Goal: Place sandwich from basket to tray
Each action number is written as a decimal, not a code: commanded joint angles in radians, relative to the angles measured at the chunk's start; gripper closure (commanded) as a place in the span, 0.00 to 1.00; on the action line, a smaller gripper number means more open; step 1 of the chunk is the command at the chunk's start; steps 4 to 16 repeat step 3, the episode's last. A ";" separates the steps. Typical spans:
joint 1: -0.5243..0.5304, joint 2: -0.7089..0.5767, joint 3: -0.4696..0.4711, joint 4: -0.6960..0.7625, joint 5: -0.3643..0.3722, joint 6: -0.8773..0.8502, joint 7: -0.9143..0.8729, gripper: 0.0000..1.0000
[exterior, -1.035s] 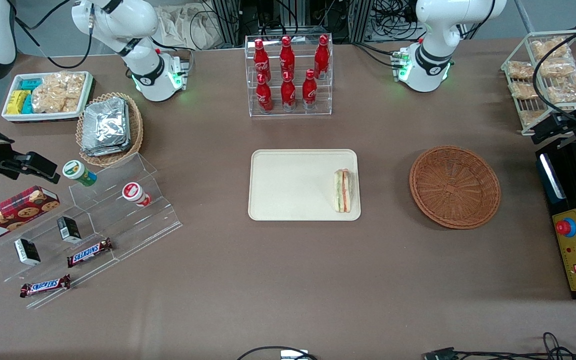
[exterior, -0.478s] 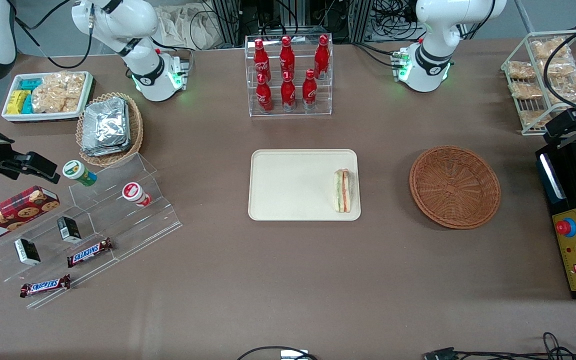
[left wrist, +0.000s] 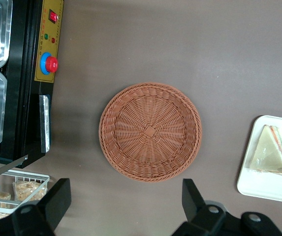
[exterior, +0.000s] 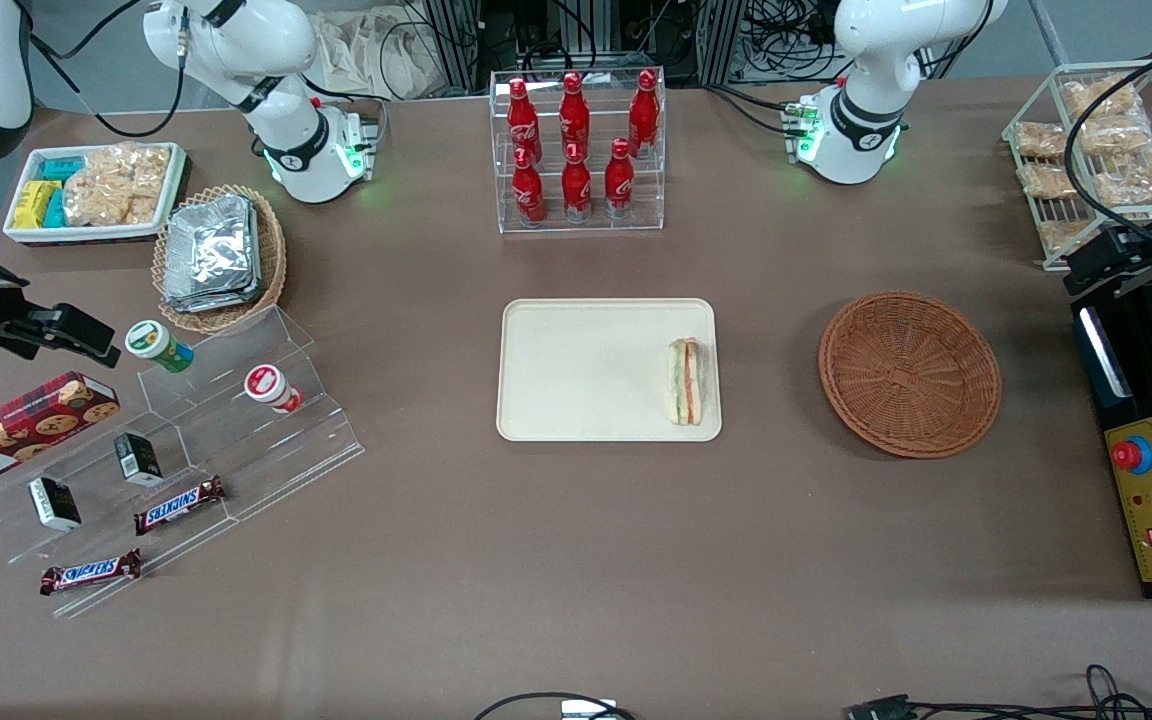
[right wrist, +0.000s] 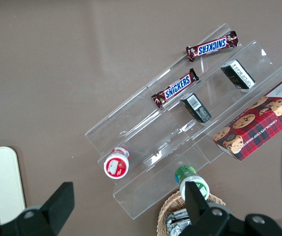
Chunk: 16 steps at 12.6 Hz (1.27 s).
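Observation:
The sandwich (exterior: 686,381) lies on the cream tray (exterior: 586,370), near the tray edge closest to the brown wicker basket (exterior: 909,373). The basket is bare inside. My left gripper (exterior: 1101,262) hangs high at the working arm's end of the table, above the basket. In the left wrist view the gripper (left wrist: 125,201) is open wide and holds nothing. That view looks down on the basket (left wrist: 150,132), with the sandwich (left wrist: 271,156) on a corner of the tray (left wrist: 268,189).
A black machine with a red button (exterior: 1141,470) and a wire rack of snack packets (exterior: 1096,150) stand at the working arm's end. A rack of red bottles (exterior: 576,150) stands farther from the camera than the tray. A foil-packet basket (exterior: 219,258) and an acrylic stand (exterior: 186,450) are toward the parked arm's end.
My left gripper rose slightly at the working arm's end. The sandwich, tray and basket have not moved.

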 commanded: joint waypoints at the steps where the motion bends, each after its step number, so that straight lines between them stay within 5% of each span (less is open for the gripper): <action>1: -0.027 0.031 0.002 0.075 -0.015 -0.068 -0.014 0.00; 16: -0.067 0.043 0.007 0.102 -0.013 -0.099 -0.016 0.00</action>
